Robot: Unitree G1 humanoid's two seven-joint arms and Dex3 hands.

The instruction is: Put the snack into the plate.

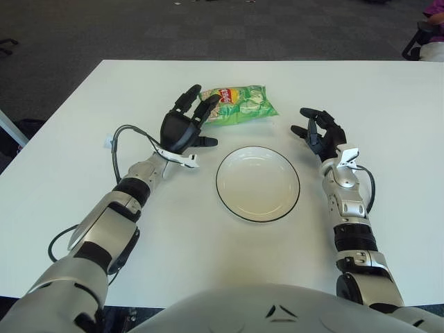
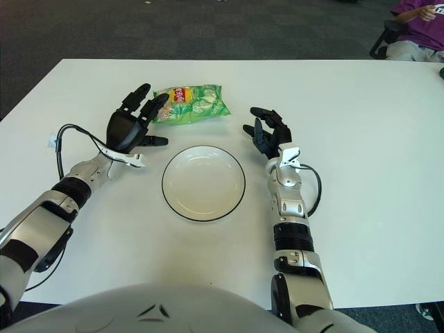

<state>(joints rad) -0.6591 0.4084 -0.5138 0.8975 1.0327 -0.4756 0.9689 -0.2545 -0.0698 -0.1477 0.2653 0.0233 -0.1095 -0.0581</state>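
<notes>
A green snack bag (image 1: 239, 103) with a red and yellow logo lies flat on the white table, beyond the plate. The white plate (image 1: 258, 183) with a dark rim sits empty in the middle, between my arms. My left hand (image 1: 189, 122) hovers just left of the bag with its fingers spread, fingertips near the bag's left end, holding nothing. My right hand (image 1: 318, 132) shows to the right of the plate, fingers relaxed and apart, holding nothing.
The white table (image 1: 83, 159) stretches wide on both sides, with dark carpet beyond its far edge. A cable (image 1: 119, 149) loops from my left forearm over the table. A seated person (image 2: 416, 28) shows at the far right corner.
</notes>
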